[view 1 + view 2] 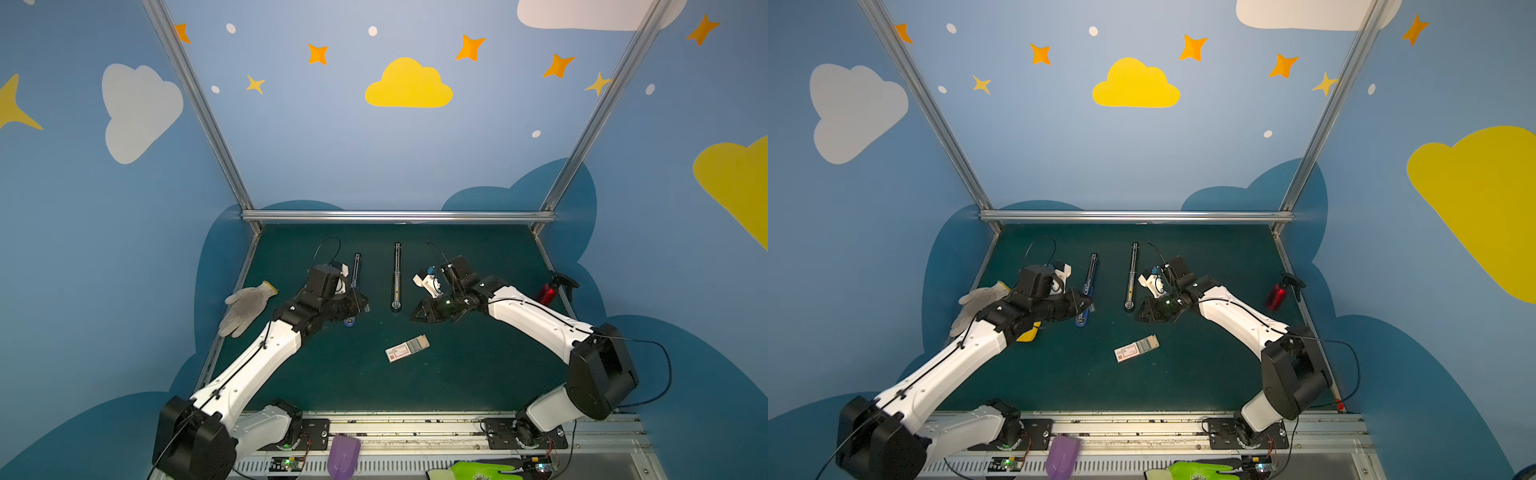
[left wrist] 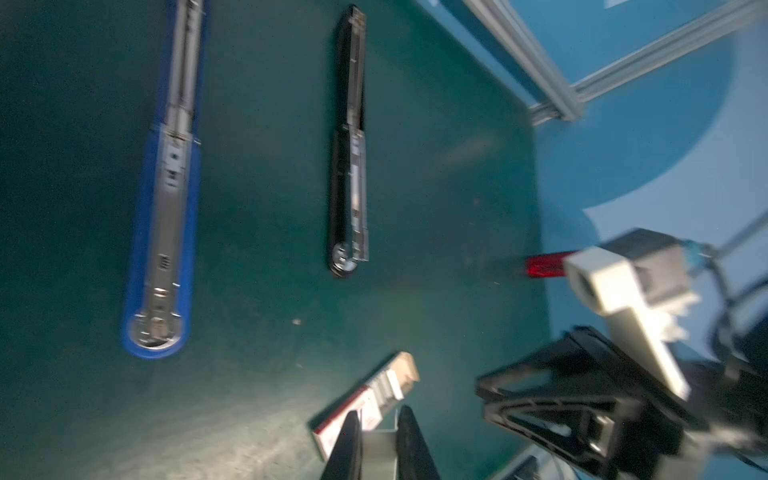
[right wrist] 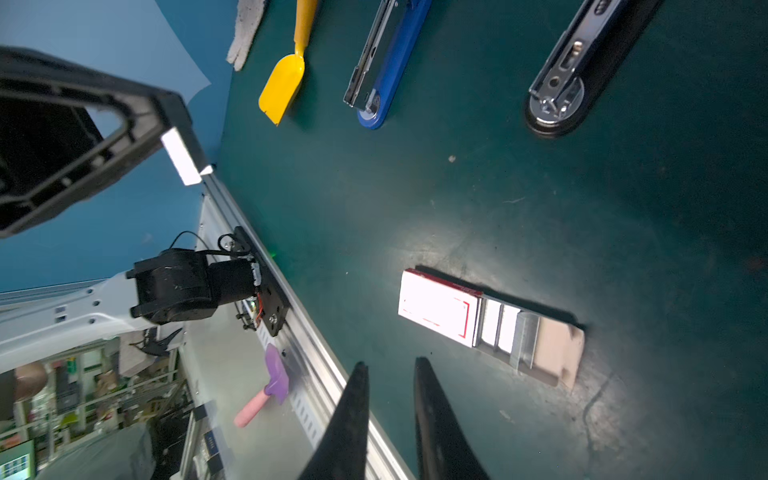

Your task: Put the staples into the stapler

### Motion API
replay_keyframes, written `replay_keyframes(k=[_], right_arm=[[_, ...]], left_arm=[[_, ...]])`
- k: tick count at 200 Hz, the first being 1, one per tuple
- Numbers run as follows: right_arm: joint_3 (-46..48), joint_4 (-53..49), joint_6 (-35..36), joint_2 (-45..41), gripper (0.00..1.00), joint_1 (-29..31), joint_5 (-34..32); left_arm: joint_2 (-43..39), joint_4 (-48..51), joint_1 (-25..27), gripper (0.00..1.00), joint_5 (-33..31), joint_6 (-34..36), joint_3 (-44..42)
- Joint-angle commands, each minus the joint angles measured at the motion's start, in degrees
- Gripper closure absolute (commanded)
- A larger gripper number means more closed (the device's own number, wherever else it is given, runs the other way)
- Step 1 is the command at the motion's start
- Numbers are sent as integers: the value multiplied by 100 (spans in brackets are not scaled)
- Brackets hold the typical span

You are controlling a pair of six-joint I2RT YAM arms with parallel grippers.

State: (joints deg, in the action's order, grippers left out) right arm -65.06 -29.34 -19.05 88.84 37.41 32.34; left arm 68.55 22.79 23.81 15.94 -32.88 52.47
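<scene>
Lying open, two staplers [image 3: 399, 62] [image 3: 569, 70], one staples box [image 3: 436, 309]

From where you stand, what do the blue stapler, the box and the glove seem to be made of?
Blue stapler: glossy blue shell, probably plastic, with a mirror-bright metal rail. Box: matte white card, likely, its beige tray slid out. Glove: grey knitted fabric, soft and rumpled.
</scene>
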Motion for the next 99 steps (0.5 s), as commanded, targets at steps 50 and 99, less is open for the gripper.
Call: replay_keyframes(k=[50,99], right_arm=[[-493,901,-226,663,73,363,-682],[-605,1088,-306,916,73,430,-520]], left_arm=[[2311,1241,-60,85,-2260,1277,1917],[3633,1416,-132,86,-2618,1581,2993]])
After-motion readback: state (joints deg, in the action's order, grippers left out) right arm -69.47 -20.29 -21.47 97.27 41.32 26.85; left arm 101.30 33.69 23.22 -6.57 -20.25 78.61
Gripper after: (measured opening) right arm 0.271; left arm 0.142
